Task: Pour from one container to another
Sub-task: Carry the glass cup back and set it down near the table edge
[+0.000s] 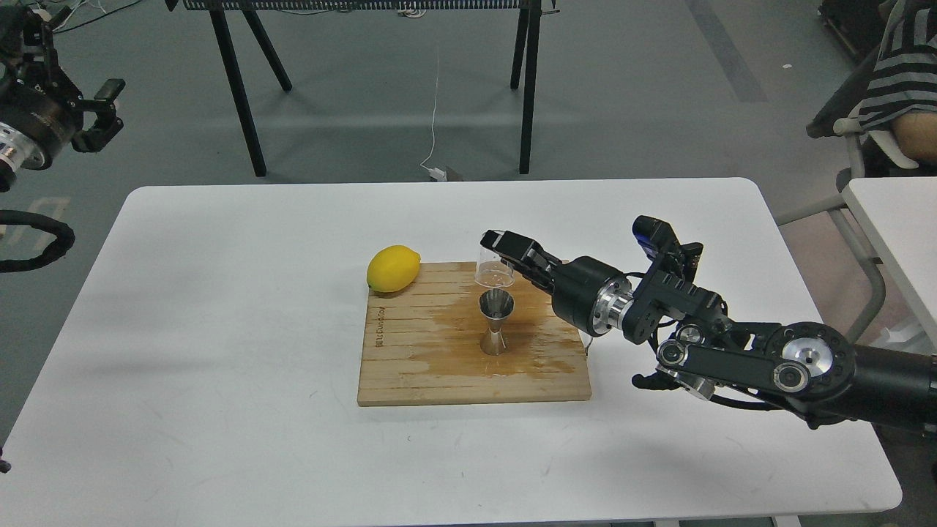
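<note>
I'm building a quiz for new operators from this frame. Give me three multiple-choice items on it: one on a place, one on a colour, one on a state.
1. Where does the jigger stand?
A. On the wooden board
B. On the bare white table
C. On the floor

2. What colour is the lemon?
A. Green
B. Yellow
C. Red

3. What is the right hand doing?
A. Hanging open far from the table
B. Resting flat on the lemon
C. Holding the glass cup above the jigger

Answers:
1 A: the jigger's base sits on the board, inside a dark wet patch.
2 B: the fruit at the board's far left corner is bright yellow.
3 C: its fingers are closed on the clear cup just over the jigger's mouth. The left hand is raised off to the left, open.
</note>
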Robot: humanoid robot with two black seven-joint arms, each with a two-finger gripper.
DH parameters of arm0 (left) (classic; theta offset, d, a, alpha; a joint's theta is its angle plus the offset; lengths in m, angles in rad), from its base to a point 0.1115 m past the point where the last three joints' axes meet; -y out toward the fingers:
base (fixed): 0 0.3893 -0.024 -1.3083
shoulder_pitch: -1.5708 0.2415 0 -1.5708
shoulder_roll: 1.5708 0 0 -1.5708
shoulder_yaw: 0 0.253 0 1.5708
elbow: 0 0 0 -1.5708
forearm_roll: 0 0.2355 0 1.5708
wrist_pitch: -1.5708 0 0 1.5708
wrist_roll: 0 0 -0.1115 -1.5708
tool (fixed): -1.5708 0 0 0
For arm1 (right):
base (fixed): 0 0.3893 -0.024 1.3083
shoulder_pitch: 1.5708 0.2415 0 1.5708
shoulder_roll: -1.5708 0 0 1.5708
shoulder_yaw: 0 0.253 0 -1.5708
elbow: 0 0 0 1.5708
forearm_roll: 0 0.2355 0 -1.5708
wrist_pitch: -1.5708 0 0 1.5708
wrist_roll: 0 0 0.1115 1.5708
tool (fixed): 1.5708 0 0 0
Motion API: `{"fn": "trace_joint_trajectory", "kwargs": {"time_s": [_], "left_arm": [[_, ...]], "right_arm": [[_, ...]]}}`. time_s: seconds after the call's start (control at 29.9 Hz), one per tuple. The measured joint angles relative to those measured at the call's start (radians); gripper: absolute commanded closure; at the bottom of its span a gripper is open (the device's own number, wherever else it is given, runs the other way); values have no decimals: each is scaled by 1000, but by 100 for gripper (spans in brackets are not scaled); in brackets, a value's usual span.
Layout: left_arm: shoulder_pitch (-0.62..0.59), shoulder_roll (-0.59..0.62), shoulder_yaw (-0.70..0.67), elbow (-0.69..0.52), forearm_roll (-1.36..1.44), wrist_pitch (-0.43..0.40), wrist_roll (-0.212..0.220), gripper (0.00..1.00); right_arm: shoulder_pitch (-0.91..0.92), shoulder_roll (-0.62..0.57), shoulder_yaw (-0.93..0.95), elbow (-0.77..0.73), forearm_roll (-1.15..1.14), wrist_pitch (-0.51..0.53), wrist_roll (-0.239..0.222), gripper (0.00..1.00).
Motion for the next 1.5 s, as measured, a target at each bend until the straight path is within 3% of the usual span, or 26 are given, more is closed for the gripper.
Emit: {"fn": "trace_joint_trajectory", "kwargs": {"time_s": [0.47,0.84,1.1,1.3,1.5], "left_arm": [[-1,3,0,0,0,0,0,1],[0,3,0,0,0,0,0,1],[-5,3,-3,0,-1,0,1,1],[-19,-1,-4,0,-1,0,2,1],[-21,-3,-2,0,-1,0,4,1]], "right_arm": [[-43,-36,101,-2,45,-11,25,74],[-350,-30,674,7,537,57,16,74],[-607,55,1120,-10,890,101,15,74],[-711,122,1287,-45,1031,110,-5,74],[-737,154,1333,-89,1139,73,2,76]]}}
